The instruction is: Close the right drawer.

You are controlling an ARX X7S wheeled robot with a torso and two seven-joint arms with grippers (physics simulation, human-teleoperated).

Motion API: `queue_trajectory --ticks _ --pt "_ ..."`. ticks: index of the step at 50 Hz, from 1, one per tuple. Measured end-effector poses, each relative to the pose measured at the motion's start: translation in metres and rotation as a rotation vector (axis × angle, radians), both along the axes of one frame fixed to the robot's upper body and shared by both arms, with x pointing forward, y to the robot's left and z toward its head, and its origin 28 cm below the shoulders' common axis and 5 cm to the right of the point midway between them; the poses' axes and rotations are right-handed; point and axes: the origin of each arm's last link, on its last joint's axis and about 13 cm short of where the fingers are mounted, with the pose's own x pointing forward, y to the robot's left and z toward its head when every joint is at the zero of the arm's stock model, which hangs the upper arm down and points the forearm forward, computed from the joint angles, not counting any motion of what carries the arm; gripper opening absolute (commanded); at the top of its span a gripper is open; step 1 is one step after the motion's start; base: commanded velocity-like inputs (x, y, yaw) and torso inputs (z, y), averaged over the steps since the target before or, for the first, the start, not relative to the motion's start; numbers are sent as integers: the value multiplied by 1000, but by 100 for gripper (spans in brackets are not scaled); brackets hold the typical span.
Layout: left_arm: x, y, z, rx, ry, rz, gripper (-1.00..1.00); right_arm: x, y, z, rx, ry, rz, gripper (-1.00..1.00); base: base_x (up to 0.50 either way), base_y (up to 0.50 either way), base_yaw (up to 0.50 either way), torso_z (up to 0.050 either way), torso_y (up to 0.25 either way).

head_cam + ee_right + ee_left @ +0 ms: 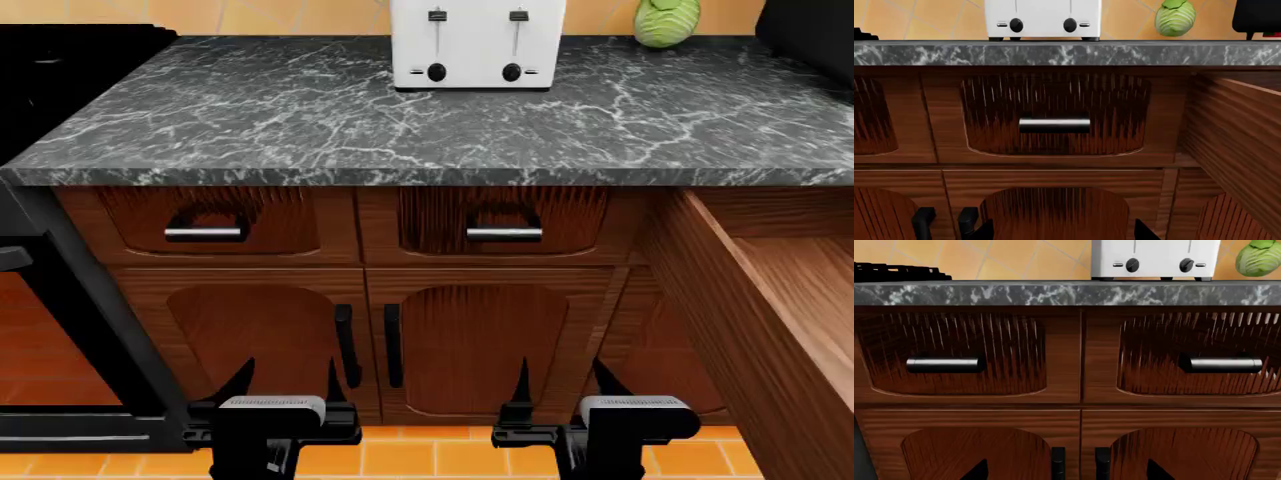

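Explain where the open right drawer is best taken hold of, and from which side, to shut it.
The right drawer juts out toward the robot. Only its left wall and inside show, and its front panel lies out of view. Probably best: bring the open right pincer round to that near front end, grip the panel's top edge from the robot's side, and push straight in.

The pulled-out dark-brown wooden right drawer runs off the head view's right edge, so its ribbed front panel and handle are out of sight. Both black claws, left claw and right claw, are cut by the bottom edge. A black object at the table's far corner is cropped, unidentifiable.
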Motion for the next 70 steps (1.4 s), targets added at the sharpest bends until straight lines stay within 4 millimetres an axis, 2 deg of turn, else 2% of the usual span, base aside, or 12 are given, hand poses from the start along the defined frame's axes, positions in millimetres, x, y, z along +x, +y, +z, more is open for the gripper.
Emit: queue_trajectory --ticks 18,20,29,41,46,50,54,59,70 --pt "0 0 0 4 -2 -1 100 0 1 -2 -21 1 -8 100 0 0 0 0 0" --pt "1 3 6 13 -4 9 100 2 1 5 -24 -1 -11 100 0 0 0 0 0" --pt "9 10 69 55 -25 30 100 8 -2 64 -46 -31 -17 100 0 0 0 0 0" --pt "9 13 159 62 -63 30 100 7 -5 146 -59 -74 -22 100 0 0 0 0 0" --pt "21 25 200 34 -109 116 100 6 -11 177 -39 -93 -47 100 0 0 0 0 0" --pt "24 24 237 19 -186 170 100 11 -19 202 -22 -105 -133 100 0 0 0 0 0" --pt "12 19 265 13 -215 114 100 10 -16 227 -22 -131 -138 100 0 0 0 0 0" --pt "-6 22 291 35 -218 63 100 -2 -14 253 -47 -170 -69 100 0 0 0 0 0" --pt "-40 40 327 62 -235 48 100 -31 -27 288 -87 -215 -18 100 0 0 0 0 0"
